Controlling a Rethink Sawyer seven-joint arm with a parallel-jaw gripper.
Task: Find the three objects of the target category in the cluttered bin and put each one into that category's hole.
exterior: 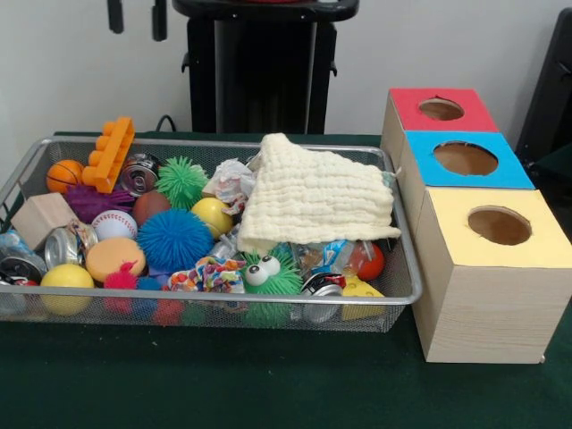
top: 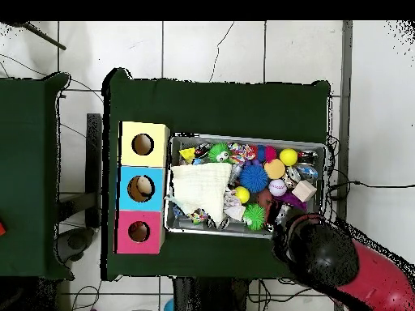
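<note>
Presently: search step, nothing picked.

1. Bin [exterior: 413, 268], wire mesh, full. The pictures do not show which category is the target; every candidate lies in here.
2. Near row: yellow ball [exterior: 65, 279], can [exterior: 64, 243], eyed toy [exterior: 268, 275], second can [exterior: 320, 284] half buried just beside it.
3. Middle: blue spiky ball [exterior: 174, 239], baseball [exterior: 114, 223] touching it, cloth [exterior: 313, 192] draped over the right half and hiding whatever is under it.
4. Far row: basketball [exterior: 64, 174], orange brick [exterior: 109, 154] propped on the rim, third can [exterior: 138, 172], green spiky ball [exterior: 181, 181].
5. Holes, beside the bin: yellow hole [exterior: 499, 225] nearest, blue hole [exterior: 465, 158] behind it, red hole [exterior: 441, 109] farthest.
6. Gripper [exterior: 137, 16], above the far left corner, only its tips showing; fingers apart, nothing between them.

Handling advice, as judgement: take exposed items first, from straight above. Balls are likely to roll under a glancing touch, so centre the jaws. Cans pinch best across the body. Shift the cloth aside only if the open half yields fewer than three. Clear the rim fully before crossing to a hole.
</note>
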